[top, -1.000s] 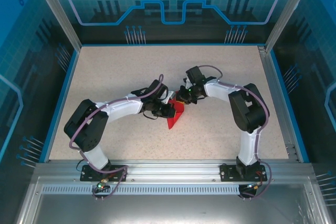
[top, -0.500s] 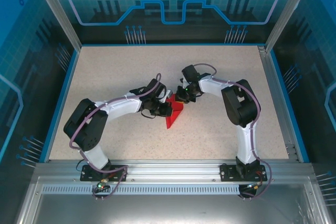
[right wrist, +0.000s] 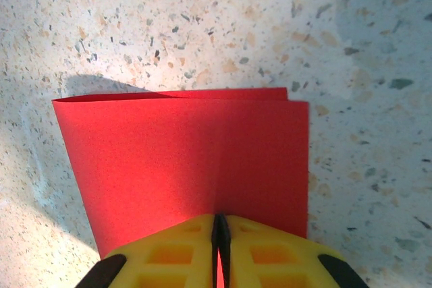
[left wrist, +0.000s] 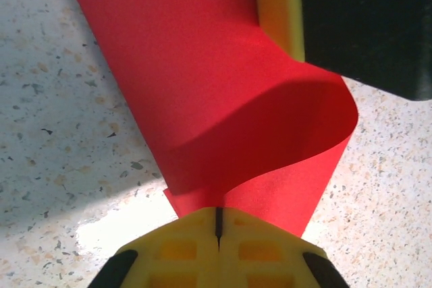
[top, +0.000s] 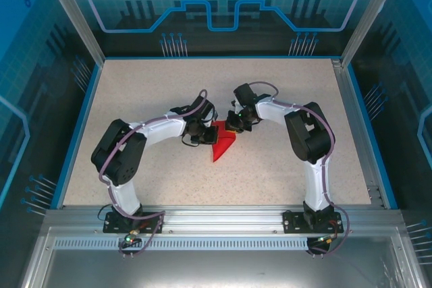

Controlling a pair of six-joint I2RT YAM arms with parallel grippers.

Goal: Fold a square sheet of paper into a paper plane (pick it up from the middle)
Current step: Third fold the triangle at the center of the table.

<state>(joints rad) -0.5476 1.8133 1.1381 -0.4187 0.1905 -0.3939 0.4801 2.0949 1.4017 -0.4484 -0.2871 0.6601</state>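
Observation:
The square sheet of paper [top: 223, 146] is bright red and lies folded double at the table's middle, one end lifted between both grippers. My left gripper [top: 204, 134] is shut on its left edge. In the left wrist view the sheet [left wrist: 202, 79] curls up from the shut left gripper [left wrist: 218, 215] towards a yellow finger [left wrist: 280, 5] of the other gripper. My right gripper [top: 234, 126] is shut on the sheet's back end. In the right wrist view the folded sheet [right wrist: 182, 160] runs into the shut right gripper [right wrist: 219, 224], with red showing in the slit. The paper plane is not yet made.
The speckled table [top: 148, 85] is bounded by a blue rim [top: 84, 119] on the left and at the back, and by a metal rail [top: 216, 217] at the front. Both arms arch inward over the table's middle.
The right gripper has come down a little with the paper. The left gripper has moved back and left along the sheet, and its arm now bends more sharply. The sheet's tip has drifted slightly left.

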